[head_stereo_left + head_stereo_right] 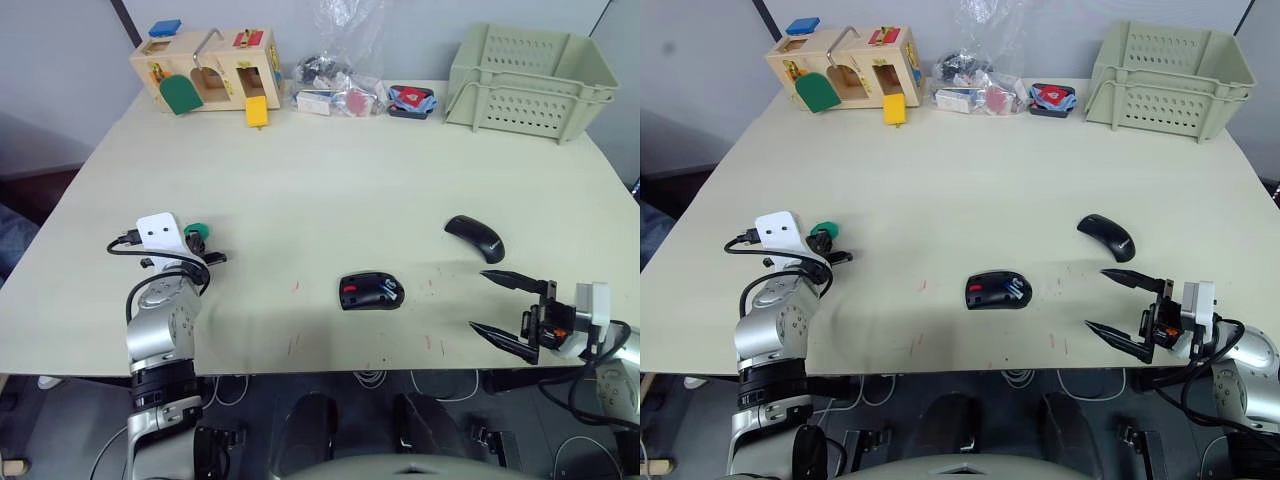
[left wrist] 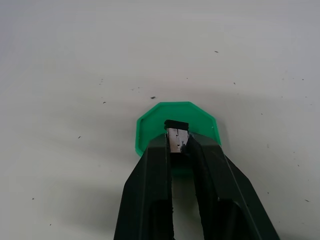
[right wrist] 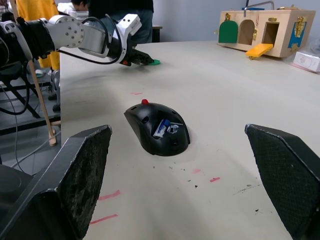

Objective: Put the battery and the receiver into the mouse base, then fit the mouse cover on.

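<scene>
pinching the receiver (image 2: 177, 137) between its closed fingers, our left gripper (image 2: 178, 145) sits over the green octagonal piece (image 2: 176, 125) at the table's (image 1: 330, 180) left side. battery (image 3: 161, 128) looks seated in the mouse base (image 1: 371, 291) at table centre; mouse cover (image 1: 475, 237) lies apart, to its right. right gripper (image 1: 505, 311) spread wide, empty. we judge: lift straight, carry level, line the receiver with its slot before releasing.
</scene>
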`<state>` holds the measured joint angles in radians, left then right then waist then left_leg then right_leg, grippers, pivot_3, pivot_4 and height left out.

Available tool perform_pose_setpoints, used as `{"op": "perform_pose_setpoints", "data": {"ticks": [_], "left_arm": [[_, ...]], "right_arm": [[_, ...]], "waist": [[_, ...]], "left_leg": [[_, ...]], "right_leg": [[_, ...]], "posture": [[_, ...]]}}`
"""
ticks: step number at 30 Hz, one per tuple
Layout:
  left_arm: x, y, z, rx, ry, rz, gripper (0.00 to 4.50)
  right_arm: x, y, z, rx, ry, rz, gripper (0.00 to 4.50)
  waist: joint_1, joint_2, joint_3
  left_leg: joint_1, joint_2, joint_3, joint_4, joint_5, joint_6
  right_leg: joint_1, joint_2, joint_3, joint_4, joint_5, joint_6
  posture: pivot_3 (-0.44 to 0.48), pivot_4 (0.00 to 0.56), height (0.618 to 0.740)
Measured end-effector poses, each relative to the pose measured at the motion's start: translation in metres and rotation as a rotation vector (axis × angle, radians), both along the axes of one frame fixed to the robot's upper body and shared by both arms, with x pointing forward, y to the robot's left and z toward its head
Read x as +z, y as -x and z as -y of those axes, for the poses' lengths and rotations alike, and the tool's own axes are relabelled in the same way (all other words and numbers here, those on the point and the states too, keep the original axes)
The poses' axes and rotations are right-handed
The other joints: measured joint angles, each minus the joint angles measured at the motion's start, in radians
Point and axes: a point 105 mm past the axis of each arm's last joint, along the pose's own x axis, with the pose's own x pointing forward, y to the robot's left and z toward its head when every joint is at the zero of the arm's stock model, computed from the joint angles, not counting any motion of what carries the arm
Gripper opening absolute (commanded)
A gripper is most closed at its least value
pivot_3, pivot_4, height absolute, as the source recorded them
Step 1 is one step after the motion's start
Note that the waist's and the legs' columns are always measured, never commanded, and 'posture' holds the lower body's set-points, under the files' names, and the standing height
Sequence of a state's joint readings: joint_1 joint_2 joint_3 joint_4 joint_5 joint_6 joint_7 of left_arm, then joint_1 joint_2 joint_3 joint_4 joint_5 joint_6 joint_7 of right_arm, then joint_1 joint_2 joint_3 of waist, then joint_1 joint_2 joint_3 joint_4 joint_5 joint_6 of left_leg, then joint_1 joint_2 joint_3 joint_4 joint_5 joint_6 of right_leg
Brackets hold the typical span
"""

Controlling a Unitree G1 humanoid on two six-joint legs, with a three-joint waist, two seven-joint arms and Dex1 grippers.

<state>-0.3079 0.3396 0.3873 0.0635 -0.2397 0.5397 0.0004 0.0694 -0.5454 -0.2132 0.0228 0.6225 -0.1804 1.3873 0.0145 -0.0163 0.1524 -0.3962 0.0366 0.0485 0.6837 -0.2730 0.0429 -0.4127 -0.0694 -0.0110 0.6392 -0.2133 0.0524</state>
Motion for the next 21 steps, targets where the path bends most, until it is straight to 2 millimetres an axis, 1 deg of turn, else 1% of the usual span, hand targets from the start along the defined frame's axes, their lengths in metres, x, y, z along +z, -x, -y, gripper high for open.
{"op": "perform_pose_setpoints", "data": {"ticks": [5, 9, 13, 15, 16, 18, 20, 21], "left_arm": [[0.005, -0.001, 0.001, -0.042, -0.007, 0.026, 0.64], [0.014, -0.003, 0.002, -0.105, -0.022, 0.062, 0.64], [0.03, -0.004, 0.007, -0.219, -0.041, 0.108, 0.64], [0.036, -0.004, 0.011, -0.291, -0.056, 0.116, 0.64], [0.04, -0.005, 0.017, -0.351, -0.072, 0.125, 0.64], [0.042, -0.005, 0.022, -0.396, -0.082, 0.128, 0.64], [0.047, -0.006, 0.029, -0.472, -0.102, 0.134, 0.64], [0.053, -0.008, 0.036, -0.522, -0.108, 0.148, 0.64]], "right_arm": [[0.0, 0.0, 0.0, 0.001, -0.001, 0.0, 4.5], [0.001, -0.001, -0.001, 0.003, -0.003, 0.005, 4.5], [0.002, -0.002, -0.002, 0.005, -0.004, 0.011, 4.5], [0.003, -0.003, -0.002, 0.006, -0.005, 0.015, 4.5], [0.005, -0.004, -0.002, 0.008, -0.007, 0.02, 4.5], [0.006, -0.004, -0.003, 0.012, -0.008, 0.025, 4.5], [0.009, -0.005, -0.005, 0.02, -0.014, 0.024, 4.5], [0.011, -0.005, -0.007, 0.027, -0.017, 0.028, 4.5]], "waist": [[0.0, 0.0, 0.0], [0.0, 0.0, 0.0], [0.0, 0.0, 0.0], [0.0, 0.0, 0.0], [0.0, 0.0, 0.0], [0.0, 0.0, 0.0], [0.0, 0.0, 0.0], [0.0, 0.0, 0.0]], "left_leg": [[0.0, 0.0, 0.0, 0.0, 0.0, 0.0], [0.0, 0.0, 0.0, 0.0, 0.0, 0.0], [0.0, 0.0, 0.0, 0.0, 0.0, 0.0], [0.0, 0.0, 0.0, 0.0, 0.0, 0.0], [0.0, 0.0, 0.0, 0.0, 0.0, 0.0], [0.0, 0.0, 0.0, 0.0, 0.0, 0.0], [0.0, 0.0, 0.0, 0.0, 0.0, 0.0], [0.0, 0.0, 0.0, 0.0, 0.0, 0.0]], "right_leg": [[0.0, 0.0, 0.0, 0.0, 0.0, 0.0], [0.0, 0.0, 0.0, 0.0, 0.0, 0.0], [0.0, 0.0, 0.0, 0.0, 0.0, 0.0], [0.0, 0.0, 0.0, 0.0, 0.0, 0.0], [0.0, 0.0, 0.0, 0.0, 0.0, 0.0], [0.0, 0.0, 0.0, 0.0, 0.0, 0.0], [0.0, 0.0, 0.0, 0.0, 0.0, 0.0], [0.0, 0.0, -0.001, 0.0, 0.0, 0.0]], "posture": [[0.0, 0.15, 0.74], [0.0, 0.15, 0.74], [0.0, 0.15, 0.74], [0.0, 0.15, 0.74], [0.0, 0.15, 0.74], [0.0, 0.15, 0.74], [0.0, 0.15, 0.74], [0.0, 0.15, 0.74]]}}
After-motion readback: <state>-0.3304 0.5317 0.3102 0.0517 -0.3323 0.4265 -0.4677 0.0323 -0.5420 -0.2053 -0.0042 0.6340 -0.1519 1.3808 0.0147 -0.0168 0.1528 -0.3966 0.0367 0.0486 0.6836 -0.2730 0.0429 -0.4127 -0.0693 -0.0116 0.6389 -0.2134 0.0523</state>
